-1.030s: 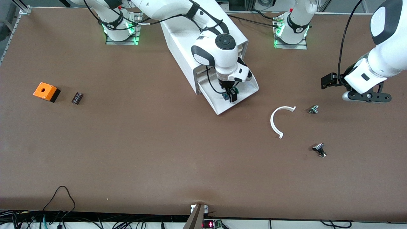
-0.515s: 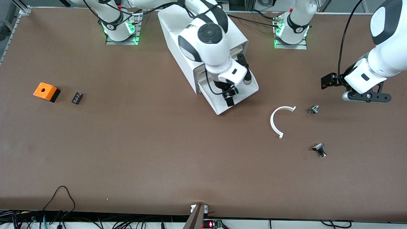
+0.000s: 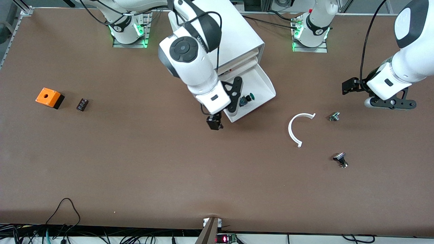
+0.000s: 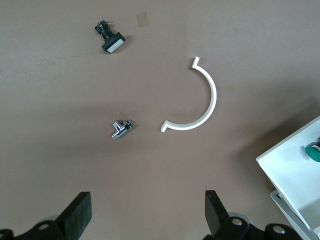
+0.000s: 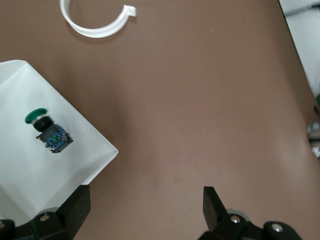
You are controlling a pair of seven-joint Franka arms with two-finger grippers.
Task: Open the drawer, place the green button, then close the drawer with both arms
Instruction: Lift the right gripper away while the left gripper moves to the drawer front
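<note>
Drawer (image 3: 257,88) standing open, button (image 3: 247,99) lying inside on its tray: 2 of 3 steps done. Right gripper (image 3: 228,101) hanging over drawer's front corner, fingers apart, empty. Left gripper (image 3: 390,101) waiting over table near left arm's end, fingers apart. Closing remaining.

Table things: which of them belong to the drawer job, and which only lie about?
Job: drawer, open; button lying in it; right gripper, open, over the drawer's corner; left gripper, open, waiting.

Lying about: orange box, white arc, small black part, two black-and-silver parts.
</note>
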